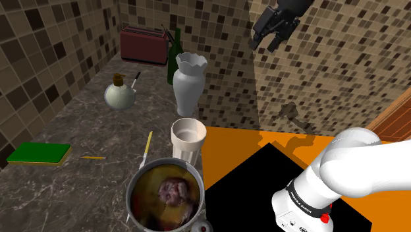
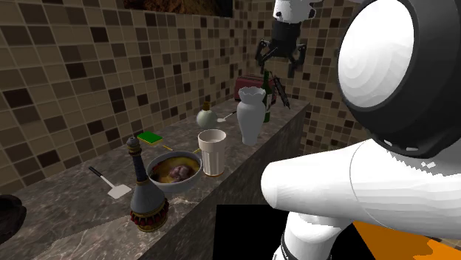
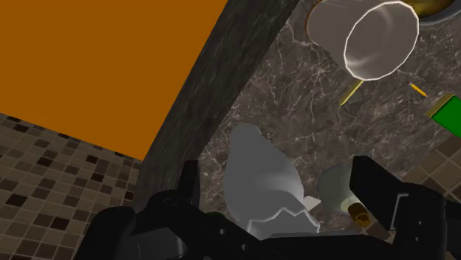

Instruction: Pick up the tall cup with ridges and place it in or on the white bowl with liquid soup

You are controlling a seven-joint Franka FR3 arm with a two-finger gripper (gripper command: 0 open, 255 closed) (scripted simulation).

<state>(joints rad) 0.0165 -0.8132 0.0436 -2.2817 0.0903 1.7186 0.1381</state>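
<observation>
**Shoulder view:** High against the tiled wall, the gripper [image 1: 267, 38], fingers [image 1: 260, 29] spread wide and grasping nothing, well apart from the table [image 1: 79, 132] below. Upright on the marble, the tall ridged cup [image 1: 189, 138], empty, just beyond the white bowl [image 1: 134, 184] of brownish soup and nearer than a white vase [image 1: 189, 82]. Probably only a short lift from cup to bowl. Far back, a dark red toaster [image 1: 143, 45] and a green bottle [image 1: 174, 62].

**Second exterior view:** Aloft with fingers parted, above the vase and toaster rather than the cup, likely at a height chosen to clear the tall vase. Cup immediately to this view's right of the bowl; touching or not, cannot tell. Nearer, an ornate bottle [image 2: 146, 192] and a spatula [image 2: 111, 185].

**Wrist view:** Down between the parted fingers, the vase's scalloped mouth. Farther off, the cup's open rim, near the table's edge. Calls for a move across and down before any grasp.
</observation>
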